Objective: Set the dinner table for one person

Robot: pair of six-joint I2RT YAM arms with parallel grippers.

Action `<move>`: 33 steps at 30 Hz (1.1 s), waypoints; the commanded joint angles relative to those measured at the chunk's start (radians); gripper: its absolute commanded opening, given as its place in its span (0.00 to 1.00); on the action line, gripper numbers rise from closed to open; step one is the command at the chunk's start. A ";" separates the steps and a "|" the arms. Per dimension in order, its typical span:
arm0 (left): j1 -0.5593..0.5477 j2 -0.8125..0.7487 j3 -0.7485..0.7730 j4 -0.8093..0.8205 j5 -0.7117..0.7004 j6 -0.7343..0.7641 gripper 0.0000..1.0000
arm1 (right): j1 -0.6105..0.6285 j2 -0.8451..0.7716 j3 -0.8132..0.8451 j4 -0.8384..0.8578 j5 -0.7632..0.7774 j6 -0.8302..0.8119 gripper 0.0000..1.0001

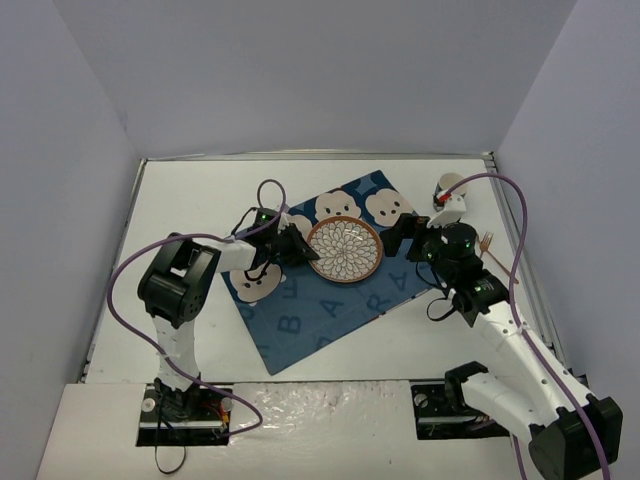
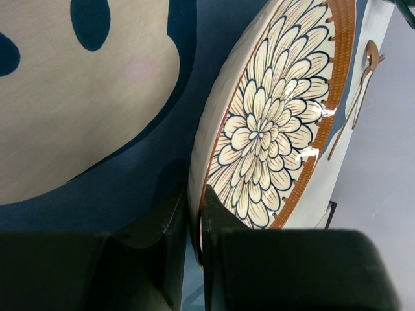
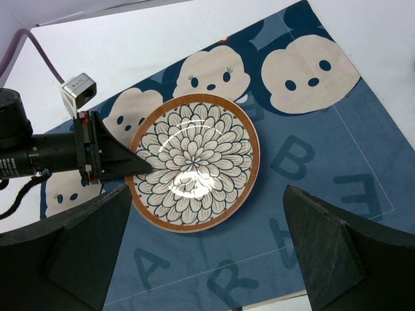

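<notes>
Table [image 1: 190, 200]: white, fills the middle of the top view from left edge to right edge, with walls on three sides.
Mat [image 1: 330, 310]: blue cloth with cartoon faces and letters. It lies skewed at the centre of the table, one corner pointing to the top of the frame.
Plate [image 1: 344, 250]: round, with a petal pattern and a brown rim. It sits on the upper half of the mat, at frame centre. Cannot tell whether it lies fully flat.
Left gripper [image 2: 198, 208]: reaches in from the left of the top view. In the left wrist view its fingers [image 2: 224, 227] are pinched on the plate's rim, one on the patterned face and one on the white underside.
Right gripper [image 1: 402, 240]: just right of the plate in the top view. In the right wrist view its fingers [image 3: 331, 246] are spread wide at lower left and lower right of the frame, above the mat and holding nothing.
Fork [image 1: 487, 243]: brown, on bare table at the right edge of the top view.
Cup [image 1: 447, 190]: white, upper right of the top view, off the mat.
</notes>
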 commanded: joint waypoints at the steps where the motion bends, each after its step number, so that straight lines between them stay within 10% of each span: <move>1: -0.006 -0.089 0.035 0.049 0.023 0.006 0.18 | 0.004 0.004 0.024 0.057 0.027 -0.013 1.00; 5: -0.007 -0.107 0.035 -0.016 -0.011 0.017 0.54 | 0.004 0.004 0.025 0.057 0.050 -0.022 1.00; 13: -0.006 -0.216 0.103 -0.306 -0.114 0.127 0.97 | 0.002 0.033 0.091 0.010 0.196 -0.048 1.00; 22: 0.014 -0.436 0.315 -0.882 -0.464 0.467 0.97 | -0.066 0.187 0.211 -0.082 0.432 -0.132 0.98; 33: 0.262 -0.678 0.234 -0.996 -0.566 0.683 0.97 | -0.239 0.578 0.442 -0.095 0.320 -0.126 0.92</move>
